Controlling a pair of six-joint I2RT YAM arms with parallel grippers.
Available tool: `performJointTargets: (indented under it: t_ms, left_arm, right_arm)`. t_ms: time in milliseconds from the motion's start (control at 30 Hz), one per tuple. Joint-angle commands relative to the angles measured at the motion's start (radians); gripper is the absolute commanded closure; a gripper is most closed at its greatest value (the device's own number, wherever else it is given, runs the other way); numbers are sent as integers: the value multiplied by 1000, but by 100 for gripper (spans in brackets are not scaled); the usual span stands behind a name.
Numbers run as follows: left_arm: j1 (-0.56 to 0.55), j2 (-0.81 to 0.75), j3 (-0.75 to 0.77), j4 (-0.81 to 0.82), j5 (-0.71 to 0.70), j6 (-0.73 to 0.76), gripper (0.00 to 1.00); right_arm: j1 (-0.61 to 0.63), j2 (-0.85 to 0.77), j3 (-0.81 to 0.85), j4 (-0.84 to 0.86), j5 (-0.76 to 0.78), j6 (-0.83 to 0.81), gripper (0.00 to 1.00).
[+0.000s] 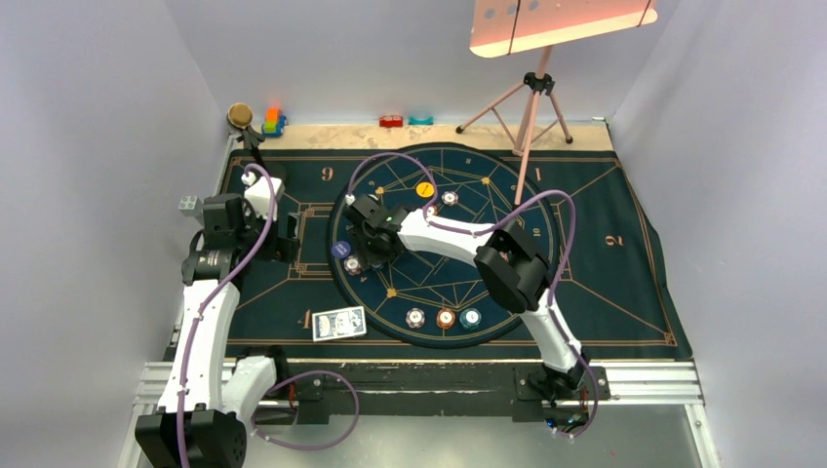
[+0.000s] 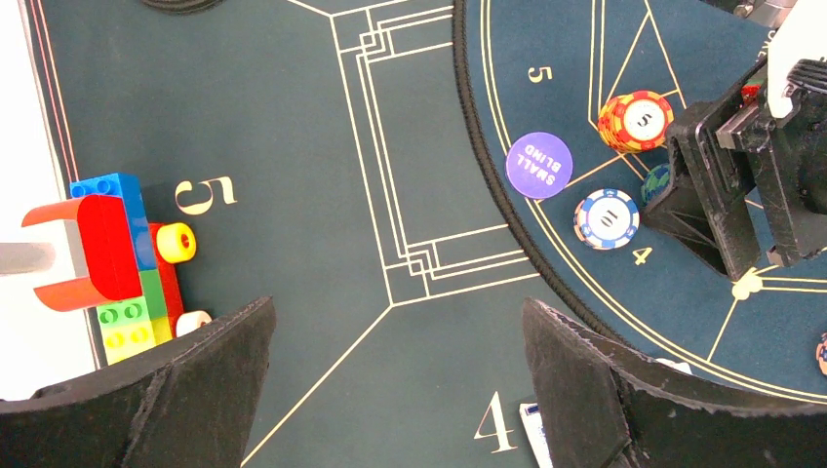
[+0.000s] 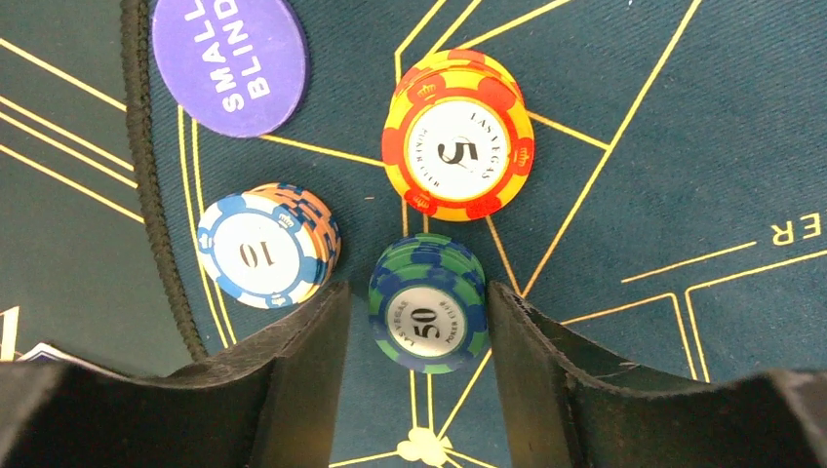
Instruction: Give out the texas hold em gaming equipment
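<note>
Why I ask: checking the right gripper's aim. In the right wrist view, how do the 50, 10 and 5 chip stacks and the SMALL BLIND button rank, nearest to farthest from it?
From the right gripper:
1. 50 stack, between its jaws.
2-3. 10 stack, at the view's left, and 5 stack, straight ahead: too close to call.
4. SMALL BLIND button, far upper left.

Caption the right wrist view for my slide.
Right jaws straddle the 50 stack, with the 10 stack, 5 stack and small-blind disc nearby.

Bright, even light. Shadows soft. Wrist views sharp, bottom edges perhaps slightly blurred.
</note>
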Motion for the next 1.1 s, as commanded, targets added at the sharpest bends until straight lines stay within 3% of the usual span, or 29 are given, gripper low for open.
performJointTargets:
  t_ms: [0,133,433,833,1067]
  left_arm:
    - [7,-14,-8,28,10,6,0]
    - [8,-9,-8,30,7,7,0]
    - [8,-8,-11,35,14,7,0]
    - [8,-29,-16,35,22,8,0]
    - [8,-28,-13,33,24,6,0]
  right_arm:
    - [-1,-72,20,-12,-25,-22,42]
    - [-1,-157,2,-13,-41,-36,33]
    - [-1,-383,-48,-113,-53,-75,24]
    - [-60,-817,-531,-227,83,36,7]
    - [-73,-968,-720,-258,65,126,2]
